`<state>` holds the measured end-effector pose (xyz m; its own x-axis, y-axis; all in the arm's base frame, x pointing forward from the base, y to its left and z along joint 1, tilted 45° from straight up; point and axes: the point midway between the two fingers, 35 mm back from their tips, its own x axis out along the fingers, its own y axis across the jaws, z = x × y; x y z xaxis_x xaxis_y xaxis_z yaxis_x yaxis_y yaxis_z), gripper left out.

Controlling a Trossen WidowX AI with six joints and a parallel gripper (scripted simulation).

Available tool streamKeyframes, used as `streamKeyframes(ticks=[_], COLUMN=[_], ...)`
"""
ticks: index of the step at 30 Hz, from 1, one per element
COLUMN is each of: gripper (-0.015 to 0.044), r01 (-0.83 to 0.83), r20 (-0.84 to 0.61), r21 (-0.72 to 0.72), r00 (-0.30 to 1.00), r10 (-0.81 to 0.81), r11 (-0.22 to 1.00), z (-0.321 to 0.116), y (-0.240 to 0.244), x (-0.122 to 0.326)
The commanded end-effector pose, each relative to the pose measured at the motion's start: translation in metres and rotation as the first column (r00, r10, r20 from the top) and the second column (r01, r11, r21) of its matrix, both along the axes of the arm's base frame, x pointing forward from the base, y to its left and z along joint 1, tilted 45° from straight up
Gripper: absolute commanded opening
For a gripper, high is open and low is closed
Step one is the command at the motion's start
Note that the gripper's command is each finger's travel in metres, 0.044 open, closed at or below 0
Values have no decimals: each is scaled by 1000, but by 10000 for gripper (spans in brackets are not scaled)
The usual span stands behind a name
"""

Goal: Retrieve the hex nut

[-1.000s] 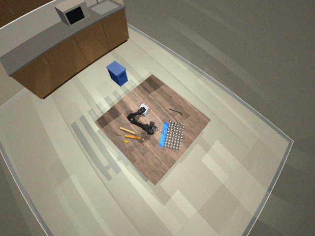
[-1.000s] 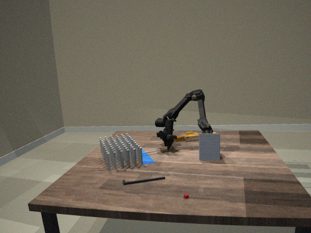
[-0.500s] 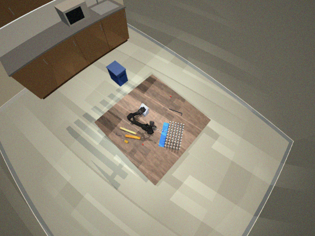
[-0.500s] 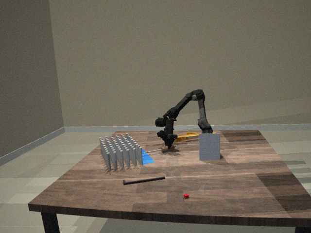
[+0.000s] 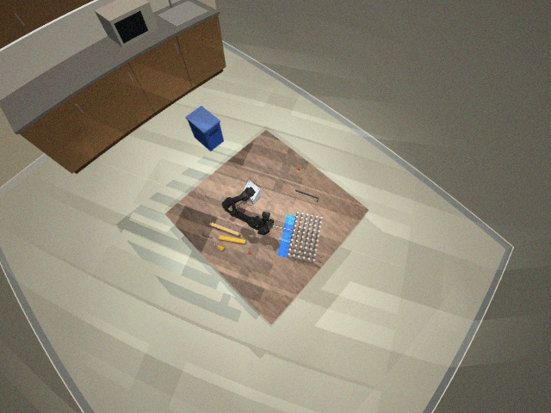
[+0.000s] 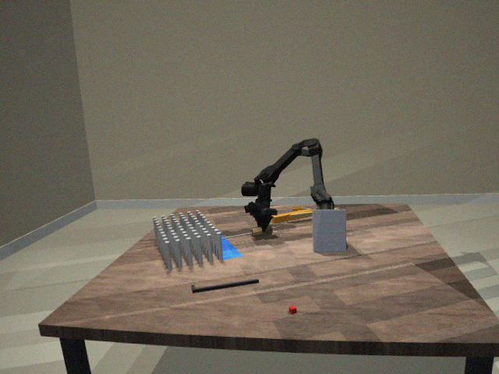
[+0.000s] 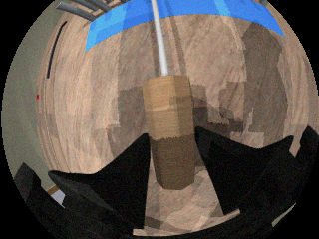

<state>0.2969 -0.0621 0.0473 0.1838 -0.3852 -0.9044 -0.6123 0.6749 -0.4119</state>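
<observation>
My gripper (image 6: pixel 263 229) (image 7: pixel 171 134) is shut on the wooden handle (image 7: pixel 169 107) (image 6: pixel 256 231) of a hook tool, low over the table before the strip. The tool's thin metal shaft (image 5: pixel 280 228) (image 6: pixel 238 235) (image 7: pixel 160 45) runs forward over the blue taped strip (image 5: pixel 283 246) (image 6: pixel 230 250) (image 7: pixel 102 34) to the near edge of the spacer field. Its far end is hidden or too small to make out. The grey metal spacers (image 5: pixel 305 236) (image 6: pixel 196 250) (image 7: pixel 76 10) stand upright in rows. The hex nut cannot be made out in any view.
A black L-shaped bar (image 5: pixel 306 194) (image 6: pixel 225 286) lies beside the field. A tan stick (image 5: pixel 225 229), a yellow bar (image 5: pixel 232 240) and an orange-handled tool (image 5: pixel 220 247) lie across the table. Red cubes (image 5: pixel 298 169) (image 5: pixel 250 252) lie apart. A grey panel (image 6: pixel 329 231) stands near the arm's base.
</observation>
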Motion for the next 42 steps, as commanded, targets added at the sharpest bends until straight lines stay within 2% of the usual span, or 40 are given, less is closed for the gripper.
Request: streamKeyframes(ticks=[1,15,39,42], gripper=[0,0,0,0], r01=[1,-3,2,3], r20=[15,10,12,-5], r21=[-2,-3,4,7], r00=[1000,1000,1000,1000], r10=[-1,3,-2,-3], r11=[1000,1000,1000,1000], z=[7,23,110,97], y=[1,-9,79,76], x=[-1,-36,-47,-42])
